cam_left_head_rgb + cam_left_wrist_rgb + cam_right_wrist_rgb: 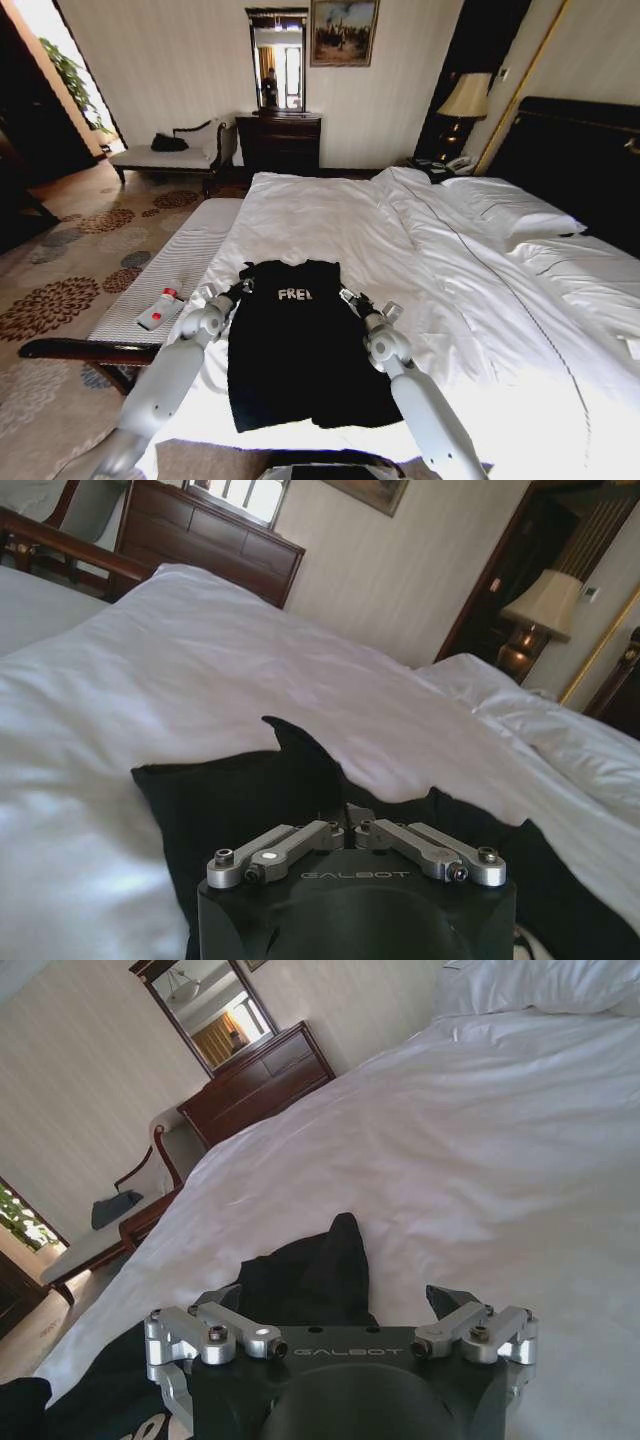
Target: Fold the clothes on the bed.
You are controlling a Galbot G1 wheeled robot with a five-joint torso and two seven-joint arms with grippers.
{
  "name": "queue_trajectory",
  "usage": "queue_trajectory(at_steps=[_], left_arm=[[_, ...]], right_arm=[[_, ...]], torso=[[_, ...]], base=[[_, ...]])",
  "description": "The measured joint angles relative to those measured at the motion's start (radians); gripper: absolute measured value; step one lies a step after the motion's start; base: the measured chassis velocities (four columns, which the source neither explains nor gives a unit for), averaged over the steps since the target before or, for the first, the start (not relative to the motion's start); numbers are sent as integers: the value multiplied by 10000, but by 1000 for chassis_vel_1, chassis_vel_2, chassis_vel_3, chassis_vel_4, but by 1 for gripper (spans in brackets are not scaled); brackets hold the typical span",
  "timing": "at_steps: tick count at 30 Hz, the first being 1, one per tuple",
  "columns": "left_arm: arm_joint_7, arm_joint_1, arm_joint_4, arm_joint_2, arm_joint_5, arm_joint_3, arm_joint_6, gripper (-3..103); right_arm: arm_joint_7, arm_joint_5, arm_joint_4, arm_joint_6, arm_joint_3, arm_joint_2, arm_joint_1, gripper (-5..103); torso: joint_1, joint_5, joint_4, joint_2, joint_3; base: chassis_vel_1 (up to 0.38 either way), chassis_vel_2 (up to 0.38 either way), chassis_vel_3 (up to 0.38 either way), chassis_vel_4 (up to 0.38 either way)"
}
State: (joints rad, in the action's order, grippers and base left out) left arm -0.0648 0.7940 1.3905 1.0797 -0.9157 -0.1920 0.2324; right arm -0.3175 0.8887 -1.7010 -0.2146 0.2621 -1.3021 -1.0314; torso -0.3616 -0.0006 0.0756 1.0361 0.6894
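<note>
One black T-shirt (300, 350) with white "FREE." lettering lies on the white bed (420, 250), near the bed's foot and toward the robot's left side, its collar end pointing toward the far wall and its hem toward the robot. In the head view the shirt's sides look tucked in, and it forms a broad dark shape on the pale sheet.

Two grippers sit at the shirt's shoulders. The left gripper (238, 287) rests at the shirt's left shoulder; in the left wrist view (348, 820) its fingers (285, 842) are drawn together at the tips, pinching a raised fold of the black cloth (300, 780). The right gripper (350, 298) rests at the shirt's right shoulder; in the right wrist view (335, 1305) its fingers (455, 1305) stand spread apart, with a peak of black cloth (320, 1270) rising between them, not clamped.

White pillows (510, 205) lie at the head of the bed on the robot's right, against a dark headboard (580, 160). A striped bench (170, 270) stands just beside the bed on the robot's left, and a small white-and-red bottle (160, 310) lies on it. Farther off, against the wall, are a dark dresser (278, 142) with a mirror (277, 60), a chaise (165, 155) and a lamp (465, 97).
</note>
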Motion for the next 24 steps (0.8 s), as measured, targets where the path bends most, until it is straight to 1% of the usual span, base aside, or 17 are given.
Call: queue_trajectory(at_steps=[3,4,5,6,7,8,9,12,13,14,15,17,18,19,21,22,24], left_arm=[[38,3,-90,24,147,61,-19,0],[84,32,-75,27,165,89,-19,-2],[158,88,43,32,151,85,20,3],[197,116,127,38,114,57,69,3],[270,174,315,50,-71,-59,202,8],[383,247,594,63,-502,-267,428,14],[383,247,594,63,-502,-267,428,14],[599,507,1375,71,-1922,-935,967,30],[618,544,1464,68,-2091,-1021,1023,30],[644,630,1612,42,-2352,-1186,1108,36],[644,630,1612,42,-2352,-1186,1108,36],[677,783,1663,-28,-2409,-1338,1157,46],[699,858,1619,-66,-2300,-1394,1156,52],[759,917,1532,-94,-2174,-1444,1157,52],[865,991,1333,-115,-1970,-1491,1168,62],[865,991,1333,-115,-1970,-1491,1168,62],[896,1029,1122,-117,-1795,-1511,1168,74]], right_arm=[[1,-12,22,2,-12,-7,3,100],[2,-21,22,3,-15,-9,4,100],[2,-34,23,3,-16,-13,3,100],[2,-38,23,3,-18,-17,4,100],[2,-51,24,3,-20,-25,4,100],[1,-64,25,3,-27,-40,5,100],[1,-64,25,3,-27,-40,5,100],[-1,-103,31,2,-50,-91,11,100],[-1,-120,39,1,-56,-105,11,100],[-2,-156,58,0,-65,-133,9,100],[-2,-156,58,0,-65,-133,9,100],[-2,-223,80,-1,-90,-183,-9,100],[-3,-254,81,-1,-109,-209,-19,100],[-4,-273,81,-2,-116,-226,-26,100],[-7,-302,71,-4,-128,-252,-36,100],[-7,-302,71,-4,-128,-252,-36,100],[-19,-326,49,-6,-130,-259,-50,100]], torso=[[0,0,-2,0,0],[-1,0,-1,0,0],[-1,0,-1,0,1],[-1,-1,0,0,1],[-1,-1,0,0,0],[-1,0,1,0,0],[-1,0,1,0,0],[-1,1,-1,0,0],[-1,0,-1,1,-1],[0,2,0,0,-1],[0,2,0,0,-1],[-1,0,0,1,0],[-1,0,-1,0,-1],[0,1,-1,0,-1],[-1,-2,-2,1,0],[-1,-2,-2,1,0],[0,-1,-1,1,0]], base=[[0,0,0,0],[0,0,0,0],[0,0,0,0],[0,0,0,0],[0,0,0,0],[0,0,0,0],[0,0,0,0],[0,0,0,0],[0,0,0,0],[0,0,0,0],[0,0,0,0],[0,0,0,0],[0,0,0,0],[0,0,0,0],[0,0,0,0],[0,0,0,0],[0,0,0,0]])
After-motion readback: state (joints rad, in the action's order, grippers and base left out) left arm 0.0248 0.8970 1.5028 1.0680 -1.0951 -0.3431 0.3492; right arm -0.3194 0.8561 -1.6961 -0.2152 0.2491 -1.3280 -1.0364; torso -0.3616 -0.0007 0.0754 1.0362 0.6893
